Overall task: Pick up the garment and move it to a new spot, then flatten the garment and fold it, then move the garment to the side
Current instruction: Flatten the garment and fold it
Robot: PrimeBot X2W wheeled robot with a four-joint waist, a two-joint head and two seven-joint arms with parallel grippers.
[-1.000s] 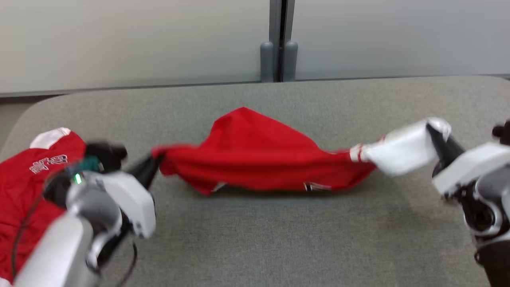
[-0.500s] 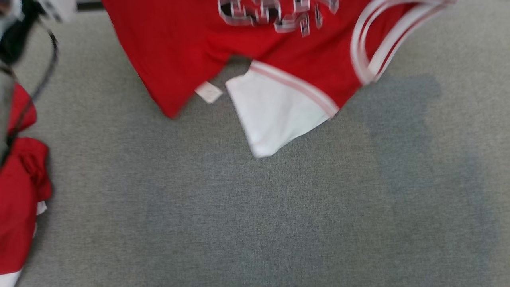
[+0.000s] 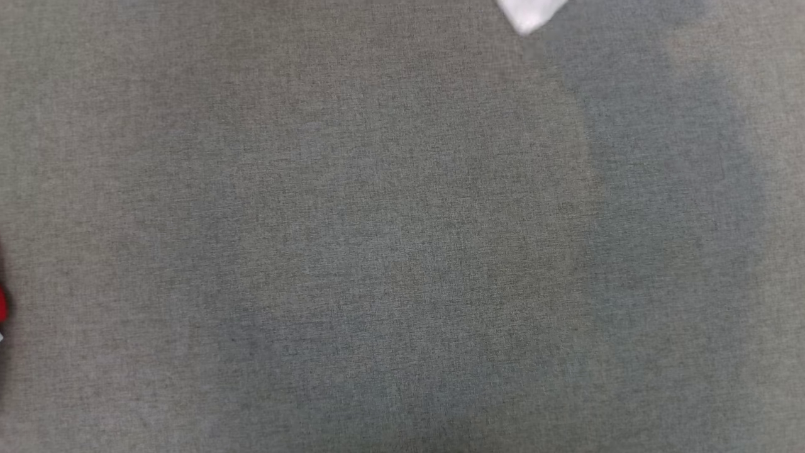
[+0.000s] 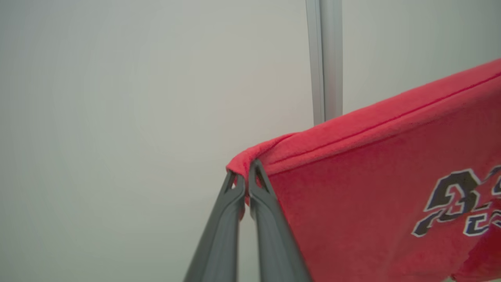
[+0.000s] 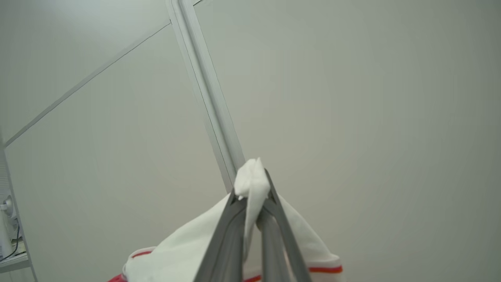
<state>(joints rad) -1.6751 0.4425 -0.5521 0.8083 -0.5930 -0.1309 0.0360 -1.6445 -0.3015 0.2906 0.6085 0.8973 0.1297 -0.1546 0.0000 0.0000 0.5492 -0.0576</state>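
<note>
The garment (image 4: 375, 188) is a red shirt with dark lettering and white sleeves, held up in the air. My left gripper (image 4: 245, 176) is shut on a red hem corner of it. My right gripper (image 5: 252, 186) is shut on a bunched white sleeve (image 5: 188, 250) with a red stripe. In the head view only a white tip of the garment (image 3: 528, 14) hangs in at the top edge above the grey table (image 3: 402, 251).
A sliver of another red cloth (image 3: 2, 305) lies at the table's left edge. Behind the lifted garment stands a pale wall panel with a vertical metal post (image 4: 325, 58). A shelf with small items (image 5: 9, 235) sits at the far left of the right wrist view.
Both grippers have raised the garment off the table and up out of the head view. The head camera has tilted down toward the table.
</note>
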